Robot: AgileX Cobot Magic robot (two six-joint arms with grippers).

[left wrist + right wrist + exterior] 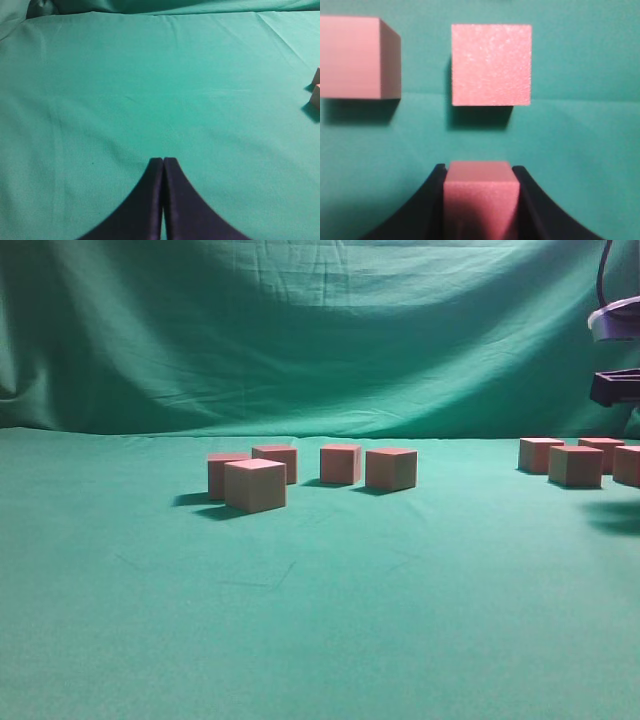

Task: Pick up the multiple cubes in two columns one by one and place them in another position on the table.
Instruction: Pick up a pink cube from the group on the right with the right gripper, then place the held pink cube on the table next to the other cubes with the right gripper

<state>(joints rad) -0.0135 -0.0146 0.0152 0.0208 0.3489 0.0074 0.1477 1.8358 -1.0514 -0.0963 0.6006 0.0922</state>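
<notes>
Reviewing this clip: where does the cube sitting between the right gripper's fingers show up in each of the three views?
Exterior view: not identifiable; the right arm only enters at the right edge, above the right-hand cube group.
Left wrist view: not in it; just the shut left gripper over the table, with cube corners at the right edge.
Right wrist view: bottom centre, the cube between the right gripper fingers.
Shared landmark: the green table cloth.

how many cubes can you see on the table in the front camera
9 cubes. Five near the middle, four more at right. Others may be hidden off-frame.
</notes>
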